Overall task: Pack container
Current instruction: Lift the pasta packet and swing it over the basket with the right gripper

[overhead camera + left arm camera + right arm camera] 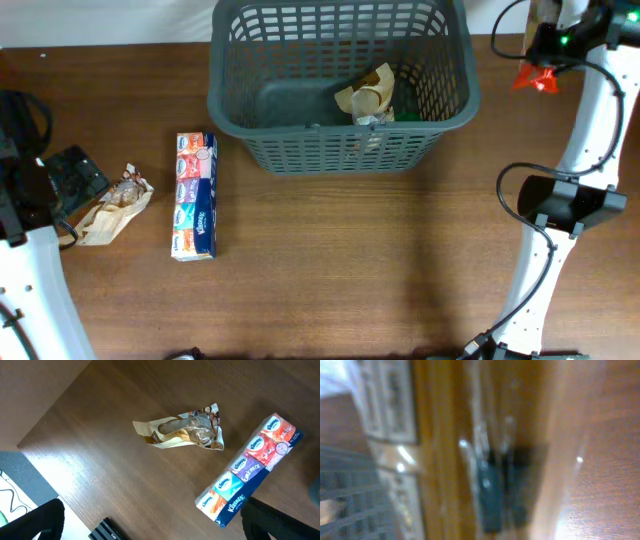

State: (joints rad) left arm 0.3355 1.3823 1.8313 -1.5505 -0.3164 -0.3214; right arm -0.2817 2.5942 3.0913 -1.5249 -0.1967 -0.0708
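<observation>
Overhead, the container sits at the far centre edge, a tan packet inside.
At left, the left gripper gapes wide by the snack packet, with the tissue pack just to its right. The right gripper is at the far right, too blurred to tell its state. Bare table spans between.

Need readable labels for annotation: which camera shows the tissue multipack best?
Left wrist: the tissue multipack is large and sharp there, with readable brand print on it. Overhead shows it whole but small, lying on the table left of the container. Right wrist is badly blurred and does not show it.
</observation>
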